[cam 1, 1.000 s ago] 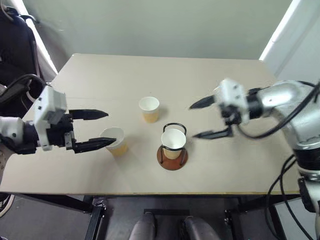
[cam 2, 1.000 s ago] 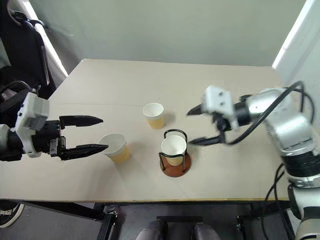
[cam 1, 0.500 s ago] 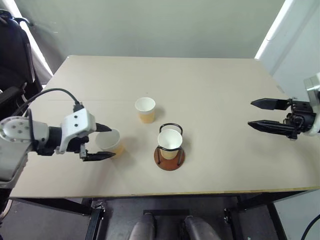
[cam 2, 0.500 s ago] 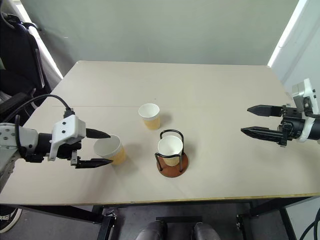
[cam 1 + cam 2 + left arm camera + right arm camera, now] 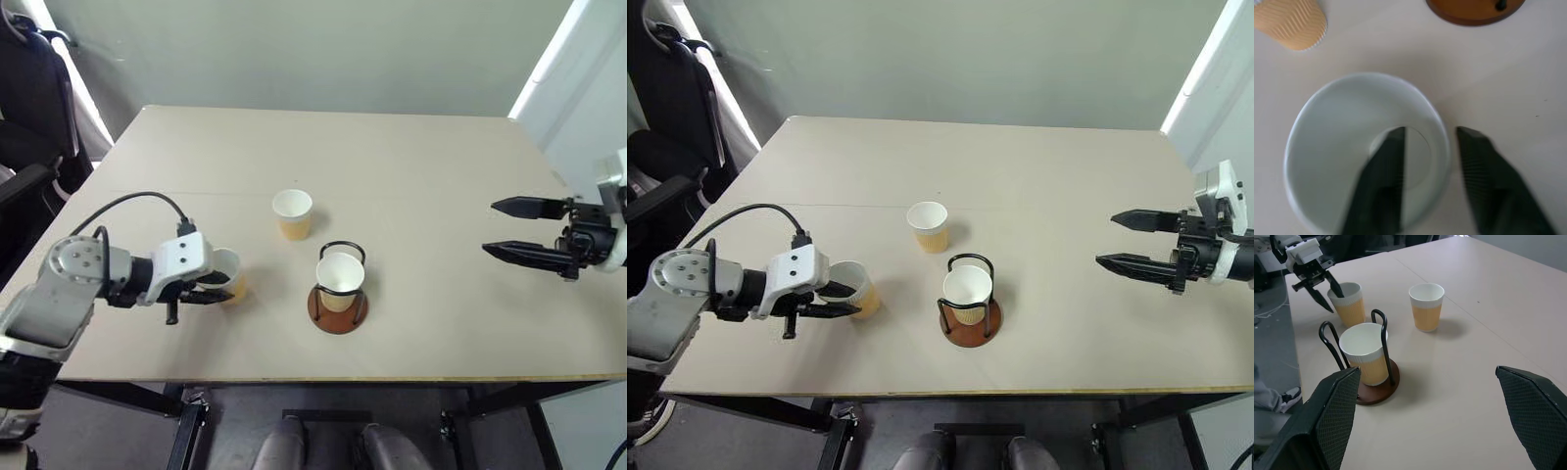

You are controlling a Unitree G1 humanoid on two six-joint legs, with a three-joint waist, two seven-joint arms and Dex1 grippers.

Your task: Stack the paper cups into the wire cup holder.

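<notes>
**Tan paper cup about to be pinched by its rim, one already in the holder**

Tan-yellow cups are spread across a pale beige desk [image 5: 411,176]. From the head views: the left gripper [image 5: 211,291] is down at the cup nearest the robot's left [image 5: 229,269], one finger inside it and one outside, so the fingers are narrowing on the cup's wall. A second cup [image 5: 293,213] stands alone further back, near the middle of the desk. The third cup [image 5: 340,279] sits upright inside the wire cup holder [image 5: 338,305], whose black loops rise around it from the reddish-brown base. The right gripper [image 5: 524,230] hangs over the desk's right side, well apart from everything, fingers spread wide.

Left wrist view: looking straight down into the white inside of the cup about to be gripped, one dark finger [image 5: 1382,181] in the cup, the other just outside the rim. The lone cup and an edge of the brown base show beyond it.

Right wrist view: both fingers far apart with nothing between them, and past them the holder with its cup, the lone cup, and the left gripper at the third cup.
</notes>
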